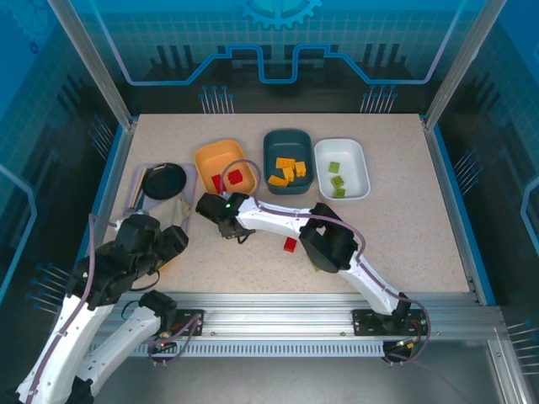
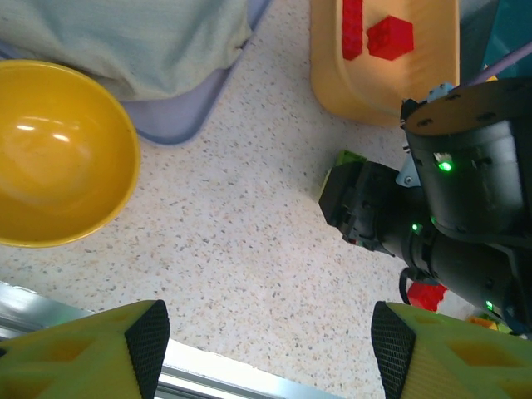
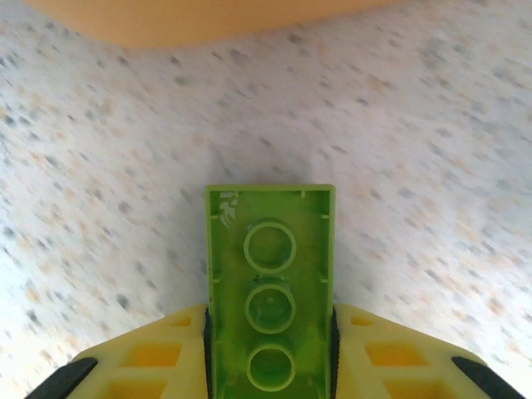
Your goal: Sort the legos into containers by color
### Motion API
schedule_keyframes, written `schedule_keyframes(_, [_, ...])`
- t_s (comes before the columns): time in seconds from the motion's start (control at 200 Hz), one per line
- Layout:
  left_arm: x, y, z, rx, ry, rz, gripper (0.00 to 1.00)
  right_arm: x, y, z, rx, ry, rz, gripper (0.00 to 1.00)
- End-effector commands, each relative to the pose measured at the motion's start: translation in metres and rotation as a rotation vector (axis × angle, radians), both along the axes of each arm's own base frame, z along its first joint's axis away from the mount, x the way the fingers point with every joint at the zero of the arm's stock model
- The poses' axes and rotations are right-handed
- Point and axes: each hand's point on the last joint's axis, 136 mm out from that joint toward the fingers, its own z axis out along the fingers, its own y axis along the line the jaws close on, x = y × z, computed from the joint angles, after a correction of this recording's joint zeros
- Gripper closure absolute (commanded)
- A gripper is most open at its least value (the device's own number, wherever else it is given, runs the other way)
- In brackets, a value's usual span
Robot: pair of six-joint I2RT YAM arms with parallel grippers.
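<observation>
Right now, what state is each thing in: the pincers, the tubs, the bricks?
Right pincer: shut on a green brick.
Left pincer: open, empty.
Orange tub: holds red bricks.
Teal tub: holds orange-yellow bricks.
White tub: holds green bricks.
Loose red brick: lying on the table.
Yellow bowl: upright, empty.

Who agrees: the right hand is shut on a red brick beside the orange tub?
Not red. The brick in the right hand is green, as the right wrist view shows. The hand is shut on it beside the orange tub.
</observation>
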Motion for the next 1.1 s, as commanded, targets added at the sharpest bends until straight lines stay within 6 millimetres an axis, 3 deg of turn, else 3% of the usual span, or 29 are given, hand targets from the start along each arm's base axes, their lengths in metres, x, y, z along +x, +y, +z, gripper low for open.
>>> schedule_keyframes(0.0, [0.017, -0.027, 0.01, -0.063, -0.035, -0.114, 0.31, -0.001, -0.024, 0.066, 0.086, -0.05, -0.033, 0.73])
schedule_keyframes(0.15, [0.042, -0.06, 0.003, -0.15, -0.011, -0.192, 0.31, -0.003, -0.085, 0.101, 0.115, -0.071, -0.101, 0.73])
schedule_keyframes(0.3, [0.07, -0.086, -0.003, -0.207, -0.006, -0.219, 0.31, 0.02, -0.159, 0.12, 0.107, -0.096, -0.184, 0.73])
schedule_keyframes(0.46, [0.102, -0.12, -0.008, -0.202, 0.01, -0.275, 0.3, 0.066, -0.227, 0.11, 0.155, -0.039, -0.297, 0.73])
schedule_keyframes(0.665, [0.141, -0.175, -0.013, -0.192, 0.042, -0.354, 0.3, 0.126, -0.306, 0.096, 0.051, 0.022, -0.432, 0.73])
schedule_keyframes(0.735, [0.151, -0.192, -0.017, -0.192, 0.064, -0.381, 0.3, 0.141, -0.331, 0.08, 0.006, 0.07, -0.478, 0.74])
schedule_keyframes(0.86, [0.164, -0.22, -0.028, -0.189, 0.111, -0.433, 0.3, 0.162, -0.357, 0.058, -0.028, 0.121, -0.517, 0.72])
schedule_keyframes(1.095, [0.175, -0.25, -0.057, -0.155, 0.232, -0.488, 0.31, 0.179, -0.363, 0.033, -0.051, 0.185, -0.485, 0.62])
